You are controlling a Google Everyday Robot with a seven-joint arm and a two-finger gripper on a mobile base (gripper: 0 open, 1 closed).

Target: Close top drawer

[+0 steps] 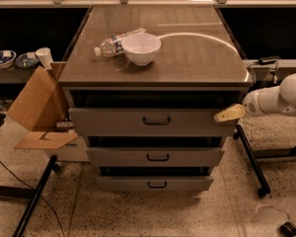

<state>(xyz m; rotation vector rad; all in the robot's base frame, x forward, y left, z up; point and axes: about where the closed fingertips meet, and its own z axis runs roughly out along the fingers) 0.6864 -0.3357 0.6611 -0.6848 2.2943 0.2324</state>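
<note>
Top drawer (153, 121) sits centre frame, standing slightly out from the cabinet, with a dark gap above its front. The gripper (227, 114) is at centre right, wide open and holding nothing, tip touching the drawer front's right end.

The gripper (229, 113) sits below the counter's (187, 68) front right corner, at the right end of the top drawer (113, 121) front. Open floor (153, 211) lies before the front edge; a cardboard box (34, 102) crowds the front left corner.
</note>
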